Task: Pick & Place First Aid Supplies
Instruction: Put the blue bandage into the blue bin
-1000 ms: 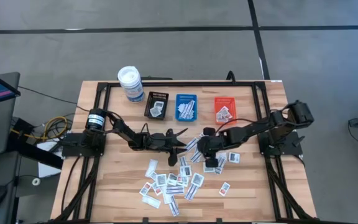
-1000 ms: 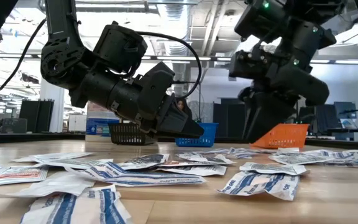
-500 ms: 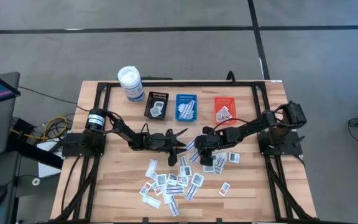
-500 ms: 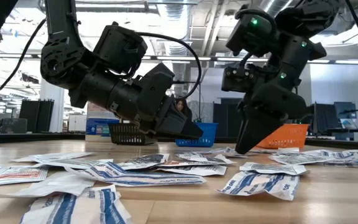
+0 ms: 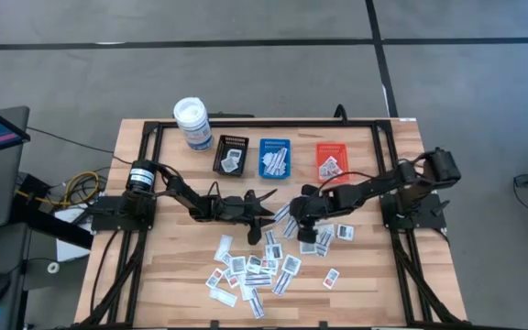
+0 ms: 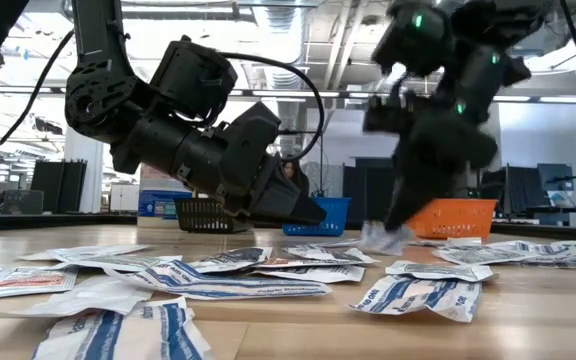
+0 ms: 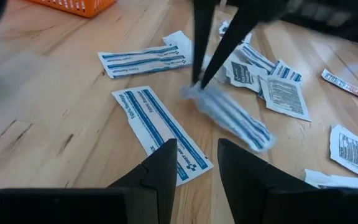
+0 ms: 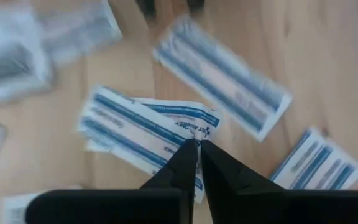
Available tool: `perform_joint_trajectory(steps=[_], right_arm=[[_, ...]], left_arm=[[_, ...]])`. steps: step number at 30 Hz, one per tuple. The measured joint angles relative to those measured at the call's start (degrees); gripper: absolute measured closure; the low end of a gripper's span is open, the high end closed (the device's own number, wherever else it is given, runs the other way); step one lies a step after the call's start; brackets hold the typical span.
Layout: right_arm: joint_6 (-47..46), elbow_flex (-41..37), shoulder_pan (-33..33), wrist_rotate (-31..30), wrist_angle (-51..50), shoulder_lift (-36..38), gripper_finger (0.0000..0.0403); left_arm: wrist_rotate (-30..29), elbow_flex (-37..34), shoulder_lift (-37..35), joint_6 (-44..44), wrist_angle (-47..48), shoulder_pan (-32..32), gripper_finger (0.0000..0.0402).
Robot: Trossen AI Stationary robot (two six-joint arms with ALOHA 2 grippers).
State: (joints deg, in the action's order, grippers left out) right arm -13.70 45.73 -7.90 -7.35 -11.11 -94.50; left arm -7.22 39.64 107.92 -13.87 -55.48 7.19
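While your right gripper hangs over the middle of the table, its fingers are pinched shut on a blue-striped packet; the low view shows that packet dangling from the tips just above the wood. Your left gripper waits close by, facing the right one, fingers parted with nothing between them and hovering low over a long blue-printed packet.

You have clutter all around the pinch. More packets lie touching or overlapping under and beside the right gripper, and a looser heap spreads toward the near edge. One packet lies apart on the right.

Along the far side you have three small trays in a row: black, blue and orange, each already with packets inside. A white canister stands left of the black tray, near the far left corner.

The two grippers are near each other, so the gap between them is tight. A black frame rims the table, and both arm bases sit on its sides. Open wood shows between the trays and the arms, at the near left corner and along the right side.
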Motion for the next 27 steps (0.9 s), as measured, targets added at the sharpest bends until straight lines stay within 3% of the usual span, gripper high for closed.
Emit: perform_joint_trajectory(steps=[10,21,27], right_arm=[[-0.5,0.1,0.0,-0.1,0.4,6.0,0.0397],[2.4,0.2,-3.5,-0.1,6.2,-0.8,0.0401],[5.8,0.2,-3.9,-1.0,12.8,-1.5,0.0401]], left_arm=[[0.0,0.0,0.0,-0.1,0.1,0.0,0.0286],[0.4,0.1,0.0,-7.4,-1.0,-0.2,0.0286],[6.8,2.2,0.0,-12.3,-1.5,-0.2,0.0286]])
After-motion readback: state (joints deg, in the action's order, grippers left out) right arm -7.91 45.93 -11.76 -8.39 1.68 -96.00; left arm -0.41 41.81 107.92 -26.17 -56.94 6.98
